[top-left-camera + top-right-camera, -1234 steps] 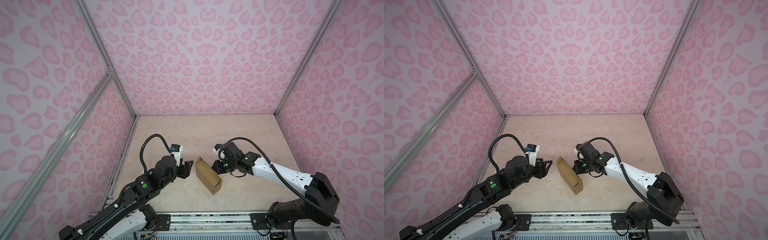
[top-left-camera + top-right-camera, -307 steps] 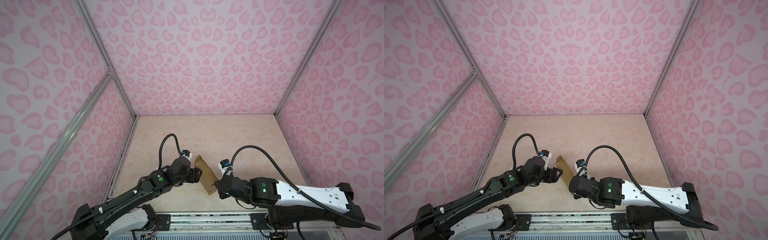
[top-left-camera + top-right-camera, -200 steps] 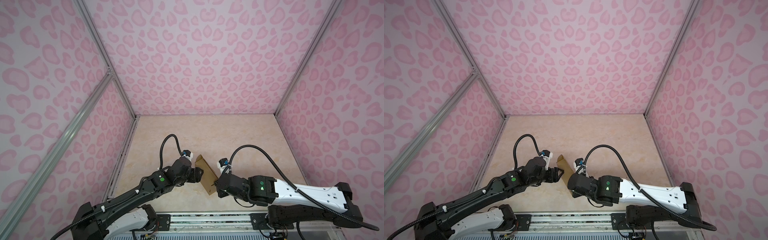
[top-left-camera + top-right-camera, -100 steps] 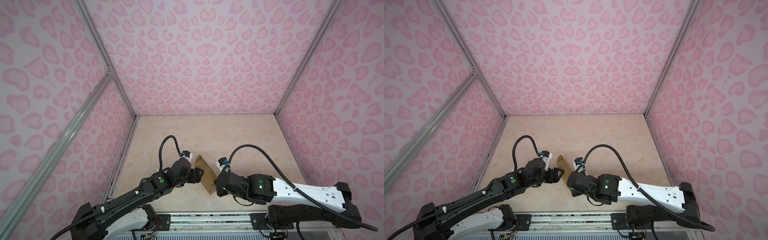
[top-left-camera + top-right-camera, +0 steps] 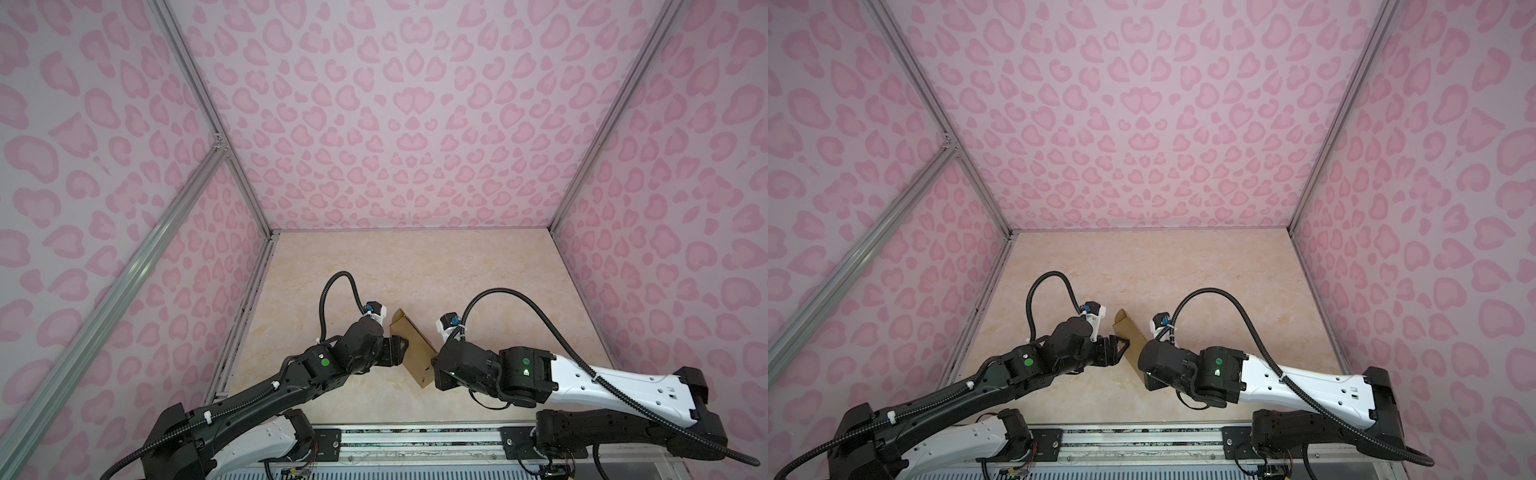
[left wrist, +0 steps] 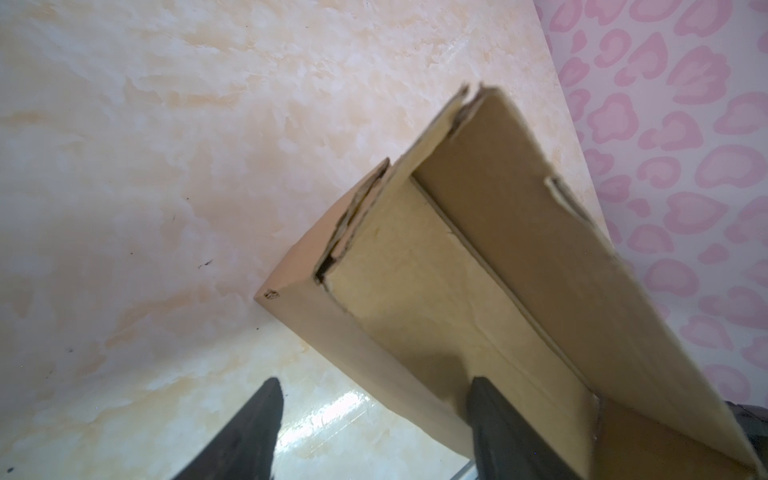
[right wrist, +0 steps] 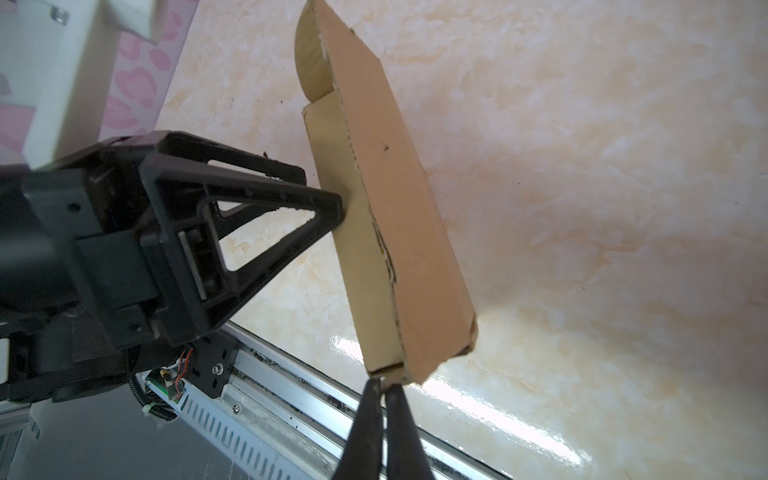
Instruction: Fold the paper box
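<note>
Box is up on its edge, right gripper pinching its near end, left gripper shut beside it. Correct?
No: the left gripper is open, not shut. The left wrist view shows its fingers spread, one against the paper box. The rest holds.

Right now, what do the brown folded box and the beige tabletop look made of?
The brown folded paper box: kraft cardboard, matte; raw fibrous cut edges and crease lines show in the wrist views. The beige marbled tabletop: glossy, stone-patterned, maybe laminate or polished stone, cannot tell which; it throws bright glare streaks.
</note>
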Robot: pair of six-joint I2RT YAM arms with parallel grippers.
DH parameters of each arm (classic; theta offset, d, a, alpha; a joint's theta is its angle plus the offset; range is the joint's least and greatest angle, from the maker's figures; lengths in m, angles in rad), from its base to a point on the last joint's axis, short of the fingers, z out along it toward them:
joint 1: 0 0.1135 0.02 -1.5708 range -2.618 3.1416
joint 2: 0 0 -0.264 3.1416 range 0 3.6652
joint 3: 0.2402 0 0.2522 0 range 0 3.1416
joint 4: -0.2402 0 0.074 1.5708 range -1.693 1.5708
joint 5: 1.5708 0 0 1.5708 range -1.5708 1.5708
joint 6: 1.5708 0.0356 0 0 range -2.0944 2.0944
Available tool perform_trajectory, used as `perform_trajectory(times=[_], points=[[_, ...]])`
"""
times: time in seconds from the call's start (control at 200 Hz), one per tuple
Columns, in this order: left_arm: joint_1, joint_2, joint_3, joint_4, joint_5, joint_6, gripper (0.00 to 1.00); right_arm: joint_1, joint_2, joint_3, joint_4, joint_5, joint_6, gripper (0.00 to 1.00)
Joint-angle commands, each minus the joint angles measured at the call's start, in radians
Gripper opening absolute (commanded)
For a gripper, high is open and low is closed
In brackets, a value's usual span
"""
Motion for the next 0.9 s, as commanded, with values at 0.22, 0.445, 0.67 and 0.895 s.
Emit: perform_trajectory(times=[0.22, 0.445, 0.67, 0.895], points=[[-0.007, 0.013, -0.013, -0.087, 0.003, 0.003, 0.73, -0.015, -0.014, -0.019, 0.050, 0.011, 0.006, 0.05], [-0.011, 0.014, -0.016, -0.084, 0.004, -0.001, 0.73, -0.024, -0.026, -0.026, 0.064, 0.018, 0.015, 0.04], [-0.014, 0.015, -0.017, -0.083, 0.003, -0.002, 0.73, -0.033, -0.032, -0.028, 0.074, 0.019, 0.018, 0.02], [-0.016, 0.016, -0.015, -0.081, 0.003, -0.004, 0.73, -0.038, -0.030, -0.032, 0.076, 0.007, 0.017, 0.01]])
